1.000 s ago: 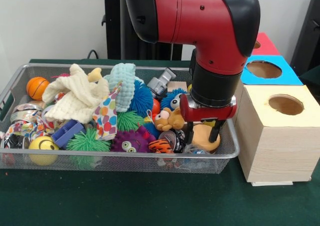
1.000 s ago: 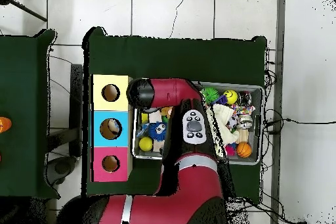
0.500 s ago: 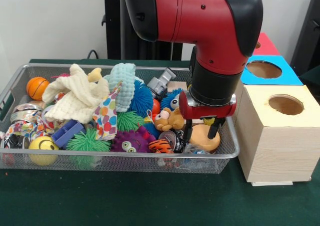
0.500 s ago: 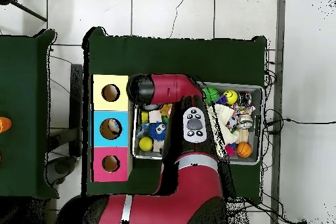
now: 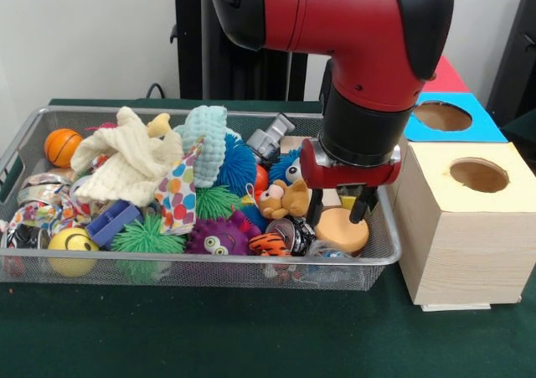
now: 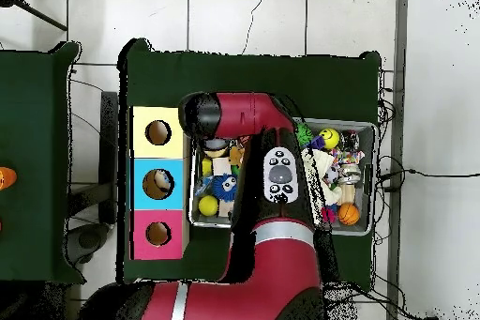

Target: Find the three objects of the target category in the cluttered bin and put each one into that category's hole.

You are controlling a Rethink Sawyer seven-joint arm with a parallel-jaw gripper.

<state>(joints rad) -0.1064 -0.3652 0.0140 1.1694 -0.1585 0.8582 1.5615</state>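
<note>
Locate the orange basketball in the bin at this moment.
In the front view the orange basketball sits in the cluttered bin's far-left corner, beside the cream cloth, far from the gripper.

silver mesh bin (image 5: 381, 256), orange ball (image 5: 61, 146), purple fuzzy toy (image 5: 219, 237), polka-dot cloth (image 5: 178, 195)

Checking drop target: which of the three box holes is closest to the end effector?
The yellow-topped box, nearest the camera in front view; the end effector hangs just beside it. Blue and red sit farther back.
</note>
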